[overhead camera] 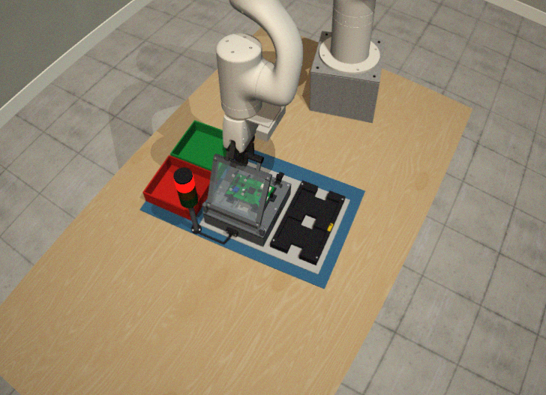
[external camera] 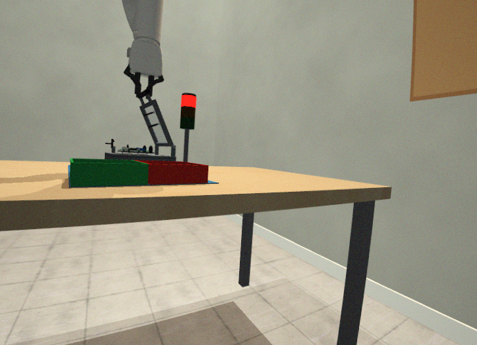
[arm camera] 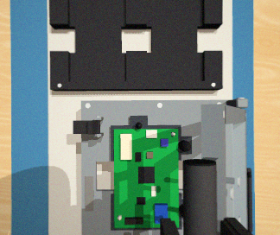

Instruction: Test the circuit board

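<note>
Overhead, the gripper sat at the raised lid's handle, fingers slightly parted, releasing it. From the side, the signal light glowed red. Wrist view: the circuit board lay flat in the tester, below the gripper.

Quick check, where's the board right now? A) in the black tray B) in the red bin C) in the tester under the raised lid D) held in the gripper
C: the green board lies flat in the tester, the lid stands raised with the gripper at its top edge, and the tray holds no board.
</note>
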`<state>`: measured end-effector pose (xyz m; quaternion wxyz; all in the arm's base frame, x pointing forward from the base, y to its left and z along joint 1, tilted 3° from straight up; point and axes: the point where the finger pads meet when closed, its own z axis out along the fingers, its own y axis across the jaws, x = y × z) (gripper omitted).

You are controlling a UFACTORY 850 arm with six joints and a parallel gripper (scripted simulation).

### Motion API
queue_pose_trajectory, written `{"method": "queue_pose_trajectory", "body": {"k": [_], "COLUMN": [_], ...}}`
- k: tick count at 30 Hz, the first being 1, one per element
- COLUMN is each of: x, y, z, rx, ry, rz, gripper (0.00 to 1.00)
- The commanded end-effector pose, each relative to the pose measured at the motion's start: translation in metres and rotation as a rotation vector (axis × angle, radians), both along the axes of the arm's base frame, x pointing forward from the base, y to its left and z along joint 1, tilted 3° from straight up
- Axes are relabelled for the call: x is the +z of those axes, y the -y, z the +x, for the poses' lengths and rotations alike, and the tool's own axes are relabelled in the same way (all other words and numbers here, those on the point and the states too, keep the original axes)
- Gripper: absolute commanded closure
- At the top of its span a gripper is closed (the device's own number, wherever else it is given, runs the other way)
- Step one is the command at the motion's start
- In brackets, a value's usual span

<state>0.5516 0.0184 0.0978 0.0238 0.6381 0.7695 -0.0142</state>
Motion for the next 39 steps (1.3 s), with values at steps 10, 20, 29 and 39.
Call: {"method": "queue_pose_trajectory", "body": {"k": [10,20,29,39], "x": [0.0008,-0.0005,-0.0019,-0.0019], "y": [-0.0001,0.0001,0.0002,0.0002], "z": [0.0009,0.0006,0.0003,0.0003], "rx": [0.0,0.0,0.0,0.0], "ry": [0.002,0.002,0.002,0.002], "rz": [0.0,0.0,0.0,0.0], "gripper": [0.72,0.72,0.72,1.0]}}
